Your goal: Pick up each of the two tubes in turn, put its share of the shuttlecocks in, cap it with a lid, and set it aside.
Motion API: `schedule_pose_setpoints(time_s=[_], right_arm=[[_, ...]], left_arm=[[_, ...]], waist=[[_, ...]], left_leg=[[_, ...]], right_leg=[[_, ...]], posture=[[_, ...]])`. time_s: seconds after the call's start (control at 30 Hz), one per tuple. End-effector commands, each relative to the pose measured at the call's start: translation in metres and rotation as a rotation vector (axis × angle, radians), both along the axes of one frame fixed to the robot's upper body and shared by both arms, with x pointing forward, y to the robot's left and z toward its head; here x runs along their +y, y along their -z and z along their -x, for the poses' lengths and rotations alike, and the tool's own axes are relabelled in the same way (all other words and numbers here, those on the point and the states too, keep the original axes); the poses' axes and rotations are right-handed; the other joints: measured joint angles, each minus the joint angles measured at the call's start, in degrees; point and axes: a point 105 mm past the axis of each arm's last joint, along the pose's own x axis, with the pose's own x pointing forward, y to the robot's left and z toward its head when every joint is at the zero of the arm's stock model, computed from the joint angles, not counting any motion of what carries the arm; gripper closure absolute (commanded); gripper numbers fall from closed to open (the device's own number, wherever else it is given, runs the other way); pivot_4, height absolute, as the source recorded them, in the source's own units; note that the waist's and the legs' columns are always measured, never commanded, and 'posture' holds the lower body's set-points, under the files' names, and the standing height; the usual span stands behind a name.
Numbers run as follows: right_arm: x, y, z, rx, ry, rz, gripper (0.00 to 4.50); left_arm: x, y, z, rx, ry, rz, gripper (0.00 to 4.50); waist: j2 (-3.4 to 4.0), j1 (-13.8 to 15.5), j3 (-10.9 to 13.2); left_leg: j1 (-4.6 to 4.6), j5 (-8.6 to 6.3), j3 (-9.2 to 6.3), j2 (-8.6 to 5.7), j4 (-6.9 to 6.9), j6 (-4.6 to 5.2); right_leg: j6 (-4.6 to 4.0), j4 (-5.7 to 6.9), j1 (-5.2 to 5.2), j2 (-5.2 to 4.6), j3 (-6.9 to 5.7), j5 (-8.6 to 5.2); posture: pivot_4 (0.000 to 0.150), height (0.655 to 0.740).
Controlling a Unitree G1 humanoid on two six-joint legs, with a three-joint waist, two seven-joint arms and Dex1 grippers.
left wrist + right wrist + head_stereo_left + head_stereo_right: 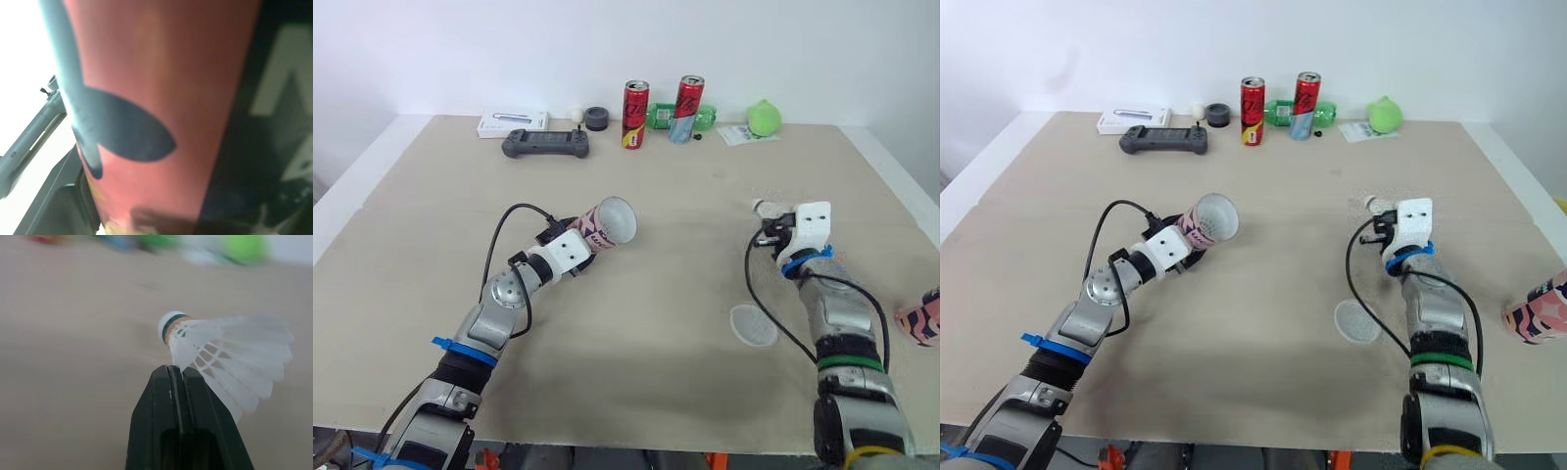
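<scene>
One shuttlecock (230,363) pinched between right tool (175,369) tips.

Pink-and-black tube (607,225) hangs tilted, open mouth up, left of the tabletop's centre, second tube (920,321) sits at the right edge, white shuttlecock (230,362) is pinched aloft, clear lid (753,325) lies flat near the front edge.

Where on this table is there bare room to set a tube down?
The widest bare patch is mid-table, between the far cans and the left hand and right hand. Another lies along the front edge, left of the lid. The far edge is crowded: controller, cans, bottle. The second tube sits at the right edge.
</scene>
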Motion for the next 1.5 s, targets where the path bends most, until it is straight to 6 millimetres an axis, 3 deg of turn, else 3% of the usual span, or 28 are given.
schedule_pose_setpoints(time_s=[0.03, 0.13, 0.23, 0.47, 0.6, 0.7, 0.83, 0.93, 1.1, 1.13, 1.3, 1.5], right_arm=[[0.078, -0.067, 0.056, -0.114, -0.521, 0.067, 4.48], [0.107, -0.087, 0.085, -0.099, -0.683, 0.118, 4.48], [0.132, -0.094, 0.097, -0.104, -0.764, 0.208, 4.48], [0.165, -0.075, 0.086, -0.104, -0.774, 0.366, 4.48], [0.176, -0.077, 0.083, -0.129, -0.778, 0.36, 4.48], [0.179, -0.084, 0.087, -0.136, -0.815, 0.334, 3.56], [0.176, -0.102, 0.09, -0.141, -0.857, 0.337, 1.55], [0.172, -0.115, 0.084, -0.15, -0.87, 0.412, 1.84], [0.183, -0.117, 0.066, -0.178, -0.904, 0.668, 4.25], [0.187, -0.115, 0.062, -0.18, -0.912, 0.698, 4.43], [0.215, -0.08, 0.033, -0.161, -0.952, 1.038, 4.43], [0.239, -0.057, 0.03, -0.185, -1.031, 1.141, 4.43]], left_arm=[[0.003, -0.005, 0.002, -0.018, -0.005, -0.009, 0.93], [0.004, -0.002, 0.001, -0.002, -0.012, -0.015, 0.93], [0.003, 0.001, 0.0, 0.013, -0.017, -0.022, 0.93], [-0.001, 0.0, -0.003, 0.012, -0.011, -0.019, 0.93], [-0.003, -0.001, -0.001, 0.009, -0.005, -0.017, 0.93], [-0.002, 0.0, -0.001, 0.008, -0.006, -0.014, 0.93], [-0.002, 0.0, -0.001, 0.007, -0.01, -0.011, 0.93], [-0.003, -0.001, -0.001, 0.005, -0.01, -0.009, 0.93], [-0.006, -0.001, -0.002, 0.006, 0.001, -0.012, 0.93], [-0.007, -0.001, -0.002, 0.006, 0.002, -0.012, 0.93], [-0.013, -0.005, -0.002, -0.007, 0.016, -0.007, 0.93], [-0.014, -0.005, -0.001, -0.012, 0.013, -0.001, 0.93]], waist=[[0.25, 0.04, 0.11], [0.3, -0.27, 0.17], [0.21, -0.25, 0.13], [0.21, 0.07, 0.13], [0.21, 0.17, 0.14], [0.21, 0.17, 0.14], [0.21, 0.16, 0.14], [0.22, 0.14, 0.15], [0.22, 0.08, 0.14], [0.22, 0.09, 0.14], [0.22, 0.03, 0.14], [0.22, 0.18, 0.13]], left_leg=[[0.0, -0.01, 0.0, -0.01, 0.0, 0.01], [0.07, -0.03, -0.04, 0.0, 0.02, 0.01], [0.13, 0.0, -0.09, 0.04, 0.09, 0.02], [0.11, 0.06, -0.02, 0.04, 0.13, -0.01], [0.03, 0.06, -0.04, 0.04, 0.11, -0.01], [0.0, 0.06, -0.05, 0.02, 0.11, -0.01], [0.02, 0.06, -0.07, 0.02, 0.11, -0.01], [0.03, 0.06, -0.06, 0.02, 0.11, -0.01], [0.07, 0.06, -0.02, 0.04, 0.09, -0.01], [0.07, 0.06, -0.02, 0.06, 0.08, -0.01], [0.03, 0.06, 0.02, 0.07, 0.03, -0.01], [-0.1, 0.04, -0.04, 0.04, -0.02, -0.04]], right_leg=[[0.04, 0.0, 0.01, -0.01, 0.01, -0.03], [0.1, 0.01, 0.06, -0.01, -0.03, -0.06], [0.16, 0.01, 0.1, 0.03, -0.12, 0.0], [0.18, 0.0, 0.06, 0.01, -0.09, 0.08], [0.16, 0.0, 0.02, 0.01, -0.1, 0.05], [0.16, 0.0, 0.03, 0.0, -0.1, 0.05], [0.15, 0.0, 0.03, 0.0, -0.11, 0.06], [0.14, 0.0, 0.02, 0.0, -0.11, 0.07], [0.13, -0.01, 0.0, 0.0, -0.13, 0.06], [0.13, -0.01, 0.0, 0.01, -0.14, 0.06], [0.1, 0.0, -0.08, 0.01, -0.14, 0.06], [-0.32, 0.01, -0.17, -0.02, -0.14, 0.25]], posture=[[0.15, 0.74], [0.15, 0.74], [0.15, 0.74], [0.15, 0.74], [0.15, 0.74], [0.15, 0.74], [0.15, 0.74], [0.15, 0.74], [0.15, 0.74], [0.15, 0.74], [0.15, 0.74], [0.15, 0.74]])
